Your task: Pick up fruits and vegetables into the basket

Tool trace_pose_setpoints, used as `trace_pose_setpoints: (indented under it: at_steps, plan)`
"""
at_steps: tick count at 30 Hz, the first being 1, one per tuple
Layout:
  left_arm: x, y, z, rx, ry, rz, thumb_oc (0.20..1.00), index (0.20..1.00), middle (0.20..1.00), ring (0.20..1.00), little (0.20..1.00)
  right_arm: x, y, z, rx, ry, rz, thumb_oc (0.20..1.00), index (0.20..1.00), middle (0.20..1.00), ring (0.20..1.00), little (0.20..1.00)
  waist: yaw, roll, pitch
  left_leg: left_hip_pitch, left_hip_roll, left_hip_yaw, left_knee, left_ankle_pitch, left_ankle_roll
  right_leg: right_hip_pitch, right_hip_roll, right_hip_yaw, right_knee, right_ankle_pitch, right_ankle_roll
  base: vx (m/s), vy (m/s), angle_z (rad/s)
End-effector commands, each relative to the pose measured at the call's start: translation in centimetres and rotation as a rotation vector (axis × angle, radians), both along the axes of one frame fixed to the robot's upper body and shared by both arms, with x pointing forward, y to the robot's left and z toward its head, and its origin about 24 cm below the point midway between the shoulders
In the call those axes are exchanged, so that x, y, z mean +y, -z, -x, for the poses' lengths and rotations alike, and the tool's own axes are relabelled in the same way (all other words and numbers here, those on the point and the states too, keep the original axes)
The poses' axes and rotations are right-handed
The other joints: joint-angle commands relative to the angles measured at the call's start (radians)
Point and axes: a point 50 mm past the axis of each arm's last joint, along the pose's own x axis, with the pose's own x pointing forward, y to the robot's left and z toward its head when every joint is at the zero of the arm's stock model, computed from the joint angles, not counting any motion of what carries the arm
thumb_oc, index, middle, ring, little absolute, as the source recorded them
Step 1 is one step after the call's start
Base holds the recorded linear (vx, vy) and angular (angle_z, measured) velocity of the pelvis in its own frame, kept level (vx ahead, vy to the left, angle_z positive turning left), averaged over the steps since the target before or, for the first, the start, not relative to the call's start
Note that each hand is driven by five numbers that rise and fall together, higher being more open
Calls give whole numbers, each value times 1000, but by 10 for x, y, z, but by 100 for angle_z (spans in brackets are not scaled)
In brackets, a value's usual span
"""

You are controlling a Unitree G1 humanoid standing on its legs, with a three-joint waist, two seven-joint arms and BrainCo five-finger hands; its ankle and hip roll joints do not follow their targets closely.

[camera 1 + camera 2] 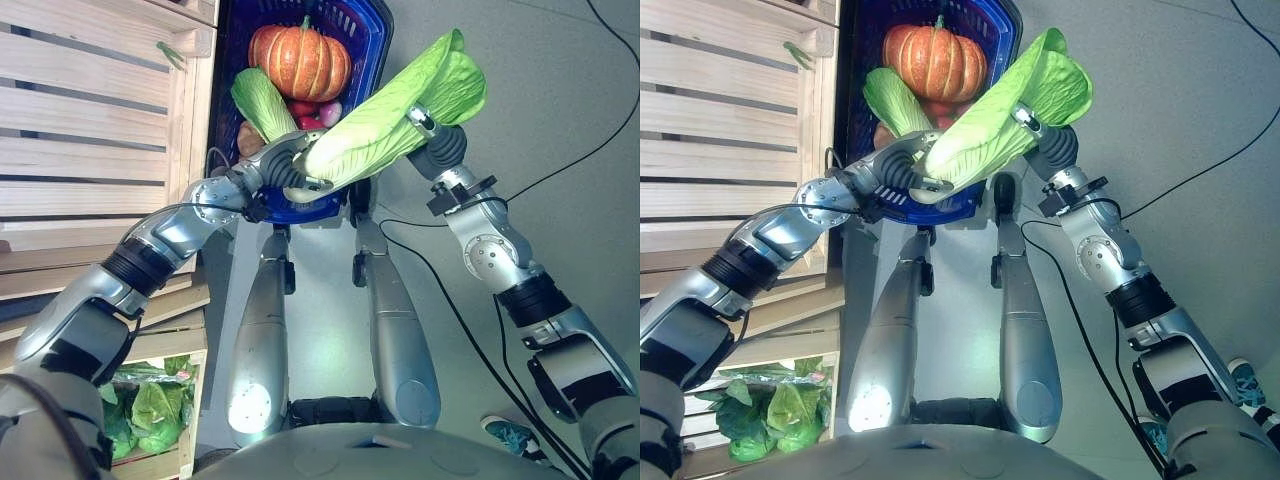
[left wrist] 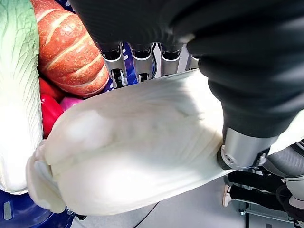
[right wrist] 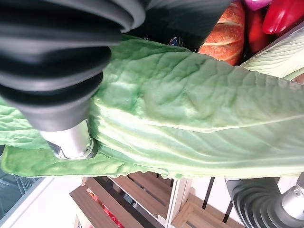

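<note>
A big Chinese cabbage (image 1: 400, 100) hangs between my two hands just above the near rim of the blue basket (image 1: 372, 45). My left hand (image 1: 284, 168) is curled round its white stem end (image 2: 137, 147), with fingers (image 2: 115, 61) behind it. My right hand (image 1: 440, 148) grips the green leafy end, its thumb (image 3: 71, 140) pressed into the leaves (image 3: 190, 109). In the basket lie an orange pumpkin (image 1: 300, 60), a second cabbage (image 1: 262, 100), red peppers (image 1: 310, 122) and a pink vegetable (image 1: 331, 112).
Wooden slatted crates (image 1: 90, 130) stand along the left beside the basket. A lower crate holds green leafy vegetables (image 1: 150, 410). Grey floor lies to the right, with a person's shoe (image 1: 510, 435) at the lower right.
</note>
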Motion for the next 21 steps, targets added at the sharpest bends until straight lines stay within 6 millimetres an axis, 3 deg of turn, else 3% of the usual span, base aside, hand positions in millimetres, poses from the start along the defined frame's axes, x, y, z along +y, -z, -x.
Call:
trace_pose_setpoints:
  at_steps: [1,11,21]
  plan:
    - [6,22,8,51,-44,47,1000,1000,1000,1000,1000,38,-38,31,-242,-240,-63,200,200,200,200,200,-1,13,-33,28,-27,16,-129,55,12,57,32,-81,70,-98,90,0,0,0]
    - [30,10,7,-53,-244,710,1000,1000,1000,1000,1000,38,-30,26,-226,-190,-92,200,200,200,200,200,15,5,-33,34,-38,0,-132,60,14,66,40,-83,69,-104,84,0,0,0]
    - [48,8,8,-77,-357,947,1000,1000,1000,1000,1000,37,-31,25,-214,-126,-74,200,200,200,200,200,21,5,-33,33,-48,-7,-123,60,12,70,43,-83,77,-116,71,0,0,0]
